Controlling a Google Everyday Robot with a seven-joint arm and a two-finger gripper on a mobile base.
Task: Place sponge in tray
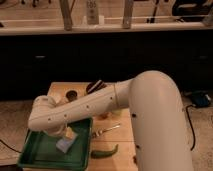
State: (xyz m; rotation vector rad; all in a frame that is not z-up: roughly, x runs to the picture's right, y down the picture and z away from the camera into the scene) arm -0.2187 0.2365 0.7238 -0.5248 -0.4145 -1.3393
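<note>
The green tray [37, 154] sits at the front left of the wooden table. The pale blue sponge [65, 145] lies inside it, toward its right side. My gripper [67, 134] hangs from the white arm directly over the sponge, at or just above it. The arm [85, 107] crosses the table from the right and hides the tray's far edge.
A curved green pepper [104, 151] lies on the table just right of the tray. A metal utensil [106, 130] lies behind it. A dark can [72, 94] and a dark bag [96, 86] stand at the back of the table. A dark counter front runs behind.
</note>
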